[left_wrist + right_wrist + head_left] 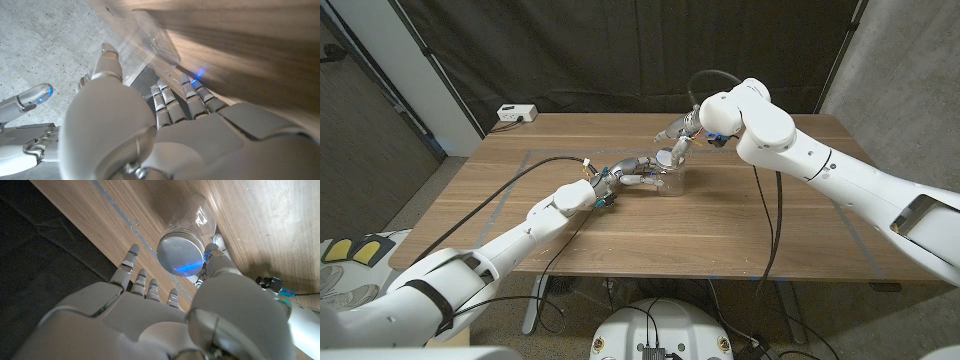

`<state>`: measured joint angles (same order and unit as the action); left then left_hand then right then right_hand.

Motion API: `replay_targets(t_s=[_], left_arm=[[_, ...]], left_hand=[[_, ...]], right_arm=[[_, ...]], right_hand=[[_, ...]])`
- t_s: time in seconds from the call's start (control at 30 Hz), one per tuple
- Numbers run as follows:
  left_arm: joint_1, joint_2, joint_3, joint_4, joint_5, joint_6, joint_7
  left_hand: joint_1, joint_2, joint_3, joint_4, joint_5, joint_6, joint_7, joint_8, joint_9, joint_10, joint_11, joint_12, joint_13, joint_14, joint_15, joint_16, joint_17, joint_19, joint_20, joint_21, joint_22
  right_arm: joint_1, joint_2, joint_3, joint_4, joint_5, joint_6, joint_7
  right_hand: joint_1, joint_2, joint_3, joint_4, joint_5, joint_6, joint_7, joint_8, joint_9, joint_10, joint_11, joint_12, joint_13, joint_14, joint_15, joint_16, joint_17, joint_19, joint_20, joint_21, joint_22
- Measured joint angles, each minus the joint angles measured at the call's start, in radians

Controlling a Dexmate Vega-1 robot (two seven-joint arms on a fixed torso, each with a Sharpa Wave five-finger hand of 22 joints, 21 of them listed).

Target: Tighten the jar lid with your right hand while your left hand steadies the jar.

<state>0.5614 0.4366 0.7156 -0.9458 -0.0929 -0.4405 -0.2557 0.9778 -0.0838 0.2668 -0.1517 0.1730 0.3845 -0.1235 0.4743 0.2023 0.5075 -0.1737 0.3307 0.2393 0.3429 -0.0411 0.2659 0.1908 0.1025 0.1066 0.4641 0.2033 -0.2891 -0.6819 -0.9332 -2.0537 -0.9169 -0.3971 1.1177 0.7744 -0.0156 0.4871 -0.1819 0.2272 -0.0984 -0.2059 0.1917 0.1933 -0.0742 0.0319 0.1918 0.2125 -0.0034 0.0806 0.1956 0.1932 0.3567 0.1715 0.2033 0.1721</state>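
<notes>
A clear jar with a silver lid stands near the middle of the wooden table. My left hand reaches in from its left side and grips the glass; in the left wrist view the fingers and thumb wrap the jar. My right hand hovers just above and behind the lid with its fingers spread. In the right wrist view the lid sits between the fingers and the thumb, with a gap to the fingers. The right hand holds nothing.
A white box sits at the table's far left corner. Grey tape lines mark the tabletop. Black cables hang from both arms over the wood. A dark curtain hangs behind the table.
</notes>
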Motion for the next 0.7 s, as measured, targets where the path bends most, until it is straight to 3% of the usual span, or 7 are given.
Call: replay_targets(t_s=[0.13,0.23,0.53,0.7], left_arm=[[-0.006,-0.005,0.001,0.012,0.000,0.000,-0.001],[-0.009,-0.008,0.001,0.020,-0.001,0.000,-0.004],[-0.029,-0.026,0.007,0.068,-0.003,-0.015,-0.012],[-0.034,-0.028,0.010,0.077,-0.003,-0.019,-0.015]], left_hand=[[0.000,0.000,-0.005,0.002,0.000,0.000,0.000,0.000,0.005,0.000,0.000,0.000,0.000,0.000,0.000,0.000,0.000,0.000,0.000,0.000,0.002],[0.000,0.000,-0.008,0.002,0.000,0.014,-0.014,0.000,0.005,0.020,-0.020,-0.007,0.000,0.000,0.000,0.000,0.000,0.000,0.000,0.001,0.002],[-0.001,0.000,-0.009,0.001,0.000,0.016,-0.016,0.000,0.005,0.023,-0.023,-0.009,0.000,0.000,0.000,0.000,0.000,0.000,0.000,0.004,0.001],[-0.001,0.001,-0.014,0.002,0.000,0.016,-0.016,0.000,0.005,0.023,-0.023,-0.011,0.000,0.000,0.000,-0.004,0.000,0.000,0.000,0.004,0.001]], right_arm=[[0.011,0.017,-0.005,0.024,-0.003,0.015,0.013],[0.020,0.030,-0.010,0.045,-0.004,0.022,0.020],[0.040,0.057,-0.021,0.089,0.000,0.061,0.065],[0.051,0.070,-0.028,0.111,0.009,0.076,0.073]], right_hand=[[0.010,0.005,0.000,0.000,0.000,0.004,-0.004,0.000,0.005,-0.005,-0.005,0.000,0.000,0.000,0.000,0.000,0.000,0.000,0.000,0.000,0.000],[0.022,0.007,0.000,0.000,0.000,0.005,-0.005,0.005,0.005,-0.005,-0.005,0.000,0.000,0.000,0.000,0.000,0.000,0.000,0.000,0.000,0.000],[0.048,0.012,0.004,0.004,0.000,0.011,-0.010,0.012,0.005,-0.001,-0.010,0.005,0.000,0.004,-0.004,0.000,0.000,0.017,-0.033,0.000,0.000],[0.057,0.013,0.004,0.004,0.000,0.011,-0.010,0.012,0.005,0.002,-0.013,0.005,0.000,0.004,-0.004,0.000,0.000,0.020,-0.038,0.000,0.000]])
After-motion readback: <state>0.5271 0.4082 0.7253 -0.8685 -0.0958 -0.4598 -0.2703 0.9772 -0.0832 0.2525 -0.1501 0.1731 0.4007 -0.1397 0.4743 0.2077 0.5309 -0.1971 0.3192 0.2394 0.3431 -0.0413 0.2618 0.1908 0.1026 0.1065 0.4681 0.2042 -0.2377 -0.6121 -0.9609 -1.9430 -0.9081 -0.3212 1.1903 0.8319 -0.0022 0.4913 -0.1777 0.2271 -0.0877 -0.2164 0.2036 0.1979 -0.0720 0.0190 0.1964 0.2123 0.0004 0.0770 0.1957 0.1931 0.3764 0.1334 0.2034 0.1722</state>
